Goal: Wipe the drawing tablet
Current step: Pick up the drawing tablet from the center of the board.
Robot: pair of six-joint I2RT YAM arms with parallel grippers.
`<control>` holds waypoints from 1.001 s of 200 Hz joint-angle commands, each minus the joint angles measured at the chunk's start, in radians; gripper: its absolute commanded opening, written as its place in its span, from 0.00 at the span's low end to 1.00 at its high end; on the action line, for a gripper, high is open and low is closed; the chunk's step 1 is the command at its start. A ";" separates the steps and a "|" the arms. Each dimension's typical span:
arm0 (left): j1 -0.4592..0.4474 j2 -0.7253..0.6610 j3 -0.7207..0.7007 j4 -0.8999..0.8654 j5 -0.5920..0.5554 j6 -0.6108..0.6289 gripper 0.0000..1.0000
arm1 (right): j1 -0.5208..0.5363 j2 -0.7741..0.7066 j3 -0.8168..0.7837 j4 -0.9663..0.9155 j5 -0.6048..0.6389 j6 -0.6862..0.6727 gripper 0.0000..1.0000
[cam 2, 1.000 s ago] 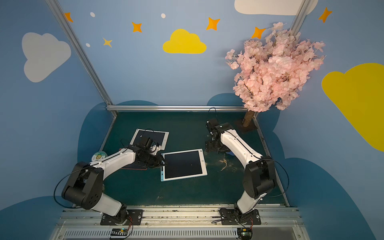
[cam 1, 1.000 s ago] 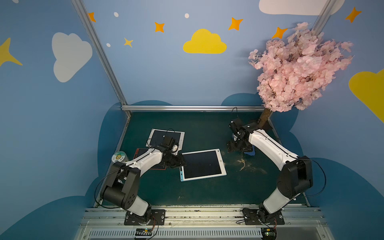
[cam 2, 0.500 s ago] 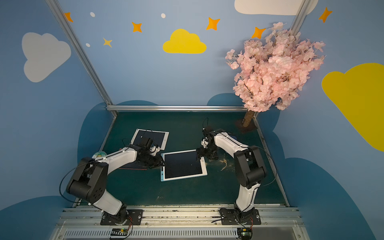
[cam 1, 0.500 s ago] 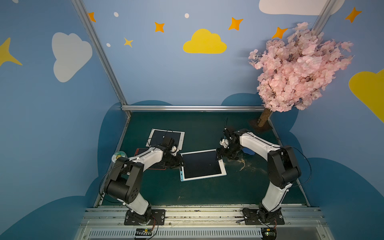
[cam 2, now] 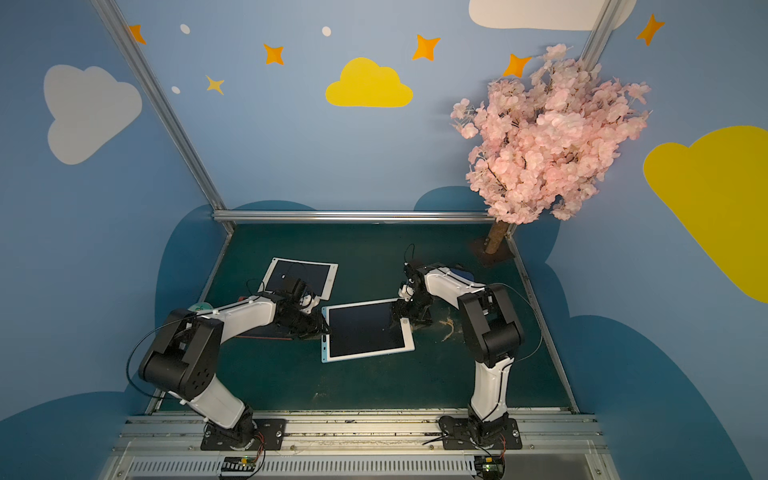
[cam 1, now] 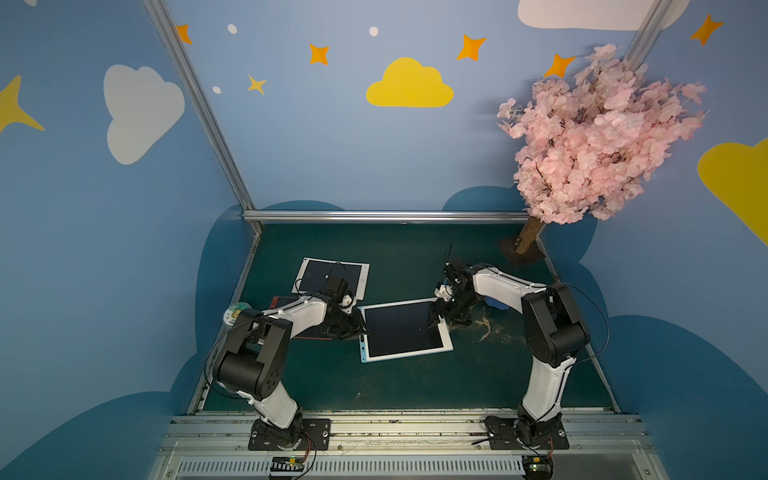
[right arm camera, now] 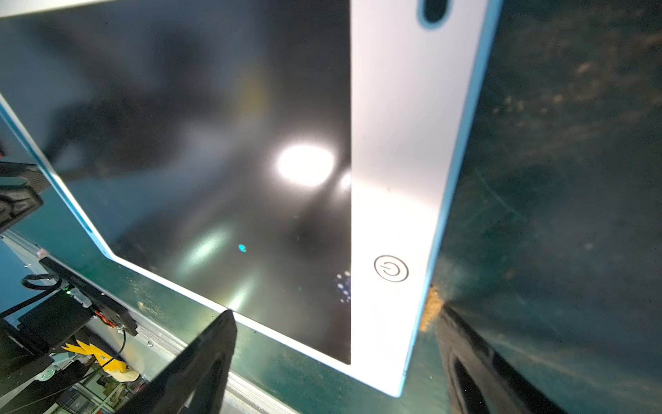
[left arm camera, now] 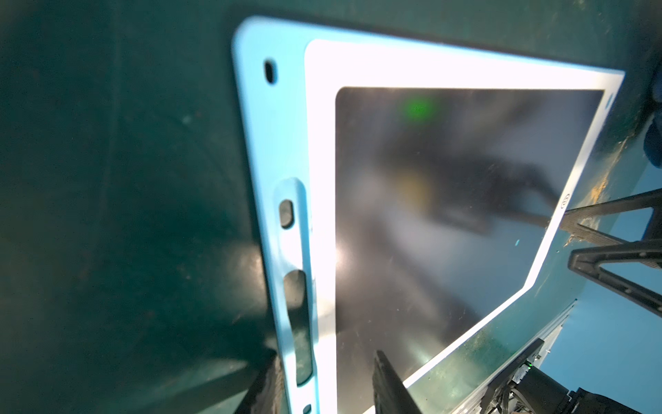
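Note:
The drawing tablet (cam 1: 405, 330) (cam 2: 365, 332), white-framed with a pale blue rim and a dark screen, lies flat mid-table. My left gripper (cam 1: 360, 328) (left arm camera: 326, 356) stands open at the tablet's (left arm camera: 447, 200) left side. One finger is outside the blue rim and the other over the screen; I cannot tell if either touches. At the right edge my right gripper (cam 1: 436, 320) (right arm camera: 336, 313) is wide open and holds nothing. The corner of the tablet (right arm camera: 390, 143) near its power button (right arm camera: 391, 268) lies between the fingers. A small blue thing (cam 1: 497, 305) lies behind the right arm.
A second white-framed tablet (cam 1: 332, 276) lies at the back left, and a red-edged one (cam 1: 286, 300) lies under the left arm. A round disc (cam 1: 235, 312) sits by the left wall. Pale crumbs (cam 1: 486, 328) lie right of the tablet. A pink tree's base (cam 1: 523, 249) fills the back right corner.
The right arm has swung in from the back right to the tablet's right edge, its gripper still wide. The left gripper has stayed at the tablet's left edge.

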State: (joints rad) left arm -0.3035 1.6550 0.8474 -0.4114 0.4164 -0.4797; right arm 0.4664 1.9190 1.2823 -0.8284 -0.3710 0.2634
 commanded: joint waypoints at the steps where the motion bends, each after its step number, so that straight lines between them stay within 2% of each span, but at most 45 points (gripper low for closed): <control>1: -0.004 0.022 -0.039 0.010 -0.021 0.002 0.42 | 0.003 0.040 -0.024 0.018 -0.012 0.004 0.87; 42: -0.003 0.010 -0.060 0.011 -0.040 0.001 0.42 | 0.002 0.033 -0.030 0.011 0.011 0.011 0.87; 109: -0.003 -0.035 -0.047 -0.008 -0.058 0.005 0.42 | 0.023 0.015 0.098 -0.091 0.301 0.029 0.88; 160: -0.001 -0.040 -0.034 -0.029 -0.067 0.018 0.42 | 0.038 0.072 0.194 -0.100 0.277 0.037 0.88; 200: -0.002 -0.034 -0.034 -0.029 -0.064 0.021 0.42 | 0.045 0.182 0.180 -0.080 0.253 0.057 0.89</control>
State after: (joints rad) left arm -0.3061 1.6230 0.8154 -0.3847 0.3920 -0.4755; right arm 0.5026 2.0296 1.4708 -0.8921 -0.1127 0.2947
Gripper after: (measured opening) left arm 0.417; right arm 0.888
